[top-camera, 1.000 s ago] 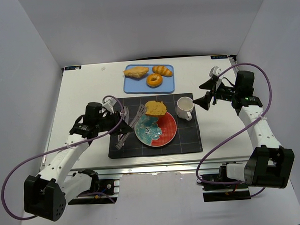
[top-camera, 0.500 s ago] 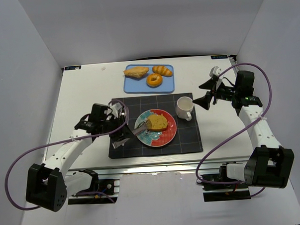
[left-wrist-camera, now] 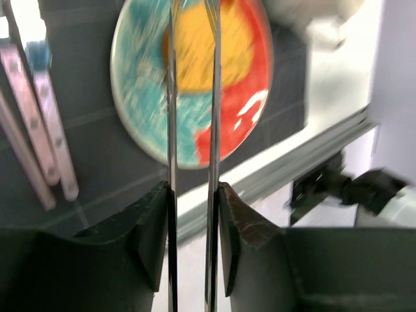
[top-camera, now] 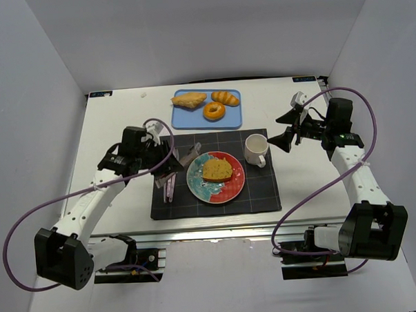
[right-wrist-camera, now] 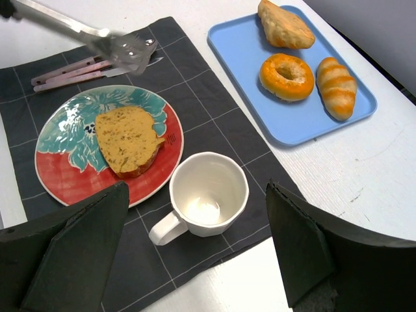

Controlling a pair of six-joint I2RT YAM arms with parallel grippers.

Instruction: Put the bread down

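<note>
A thick golden-brown bread slice (top-camera: 216,170) lies flat on the red and teal plate (top-camera: 231,187). It also shows in the right wrist view (right-wrist-camera: 127,140) and, blurred, in the left wrist view (left-wrist-camera: 208,45). My left gripper (top-camera: 162,161) is shut on metal tongs (top-camera: 185,158), whose empty tips hover just left of the plate's far edge. The tong blades (left-wrist-camera: 212,130) run between the left gripper's fingers (left-wrist-camera: 153,221). A glossy ring doughnut (top-camera: 214,111) sits on the blue tray (top-camera: 184,120). My right gripper (top-camera: 290,128) is open and empty, right of the mug.
A white mug (top-camera: 256,149) stands right of the plate on the dark checked mat (top-camera: 265,189). Pink-handled cutlery (top-camera: 169,187) lies on the mat's left side. The tray also holds a croissant (top-camera: 225,98) and another pastry (top-camera: 189,99).
The tongs carried the bread slice down onto the plate, let it go, and drew back up and to the left. The right arm has not moved.
</note>
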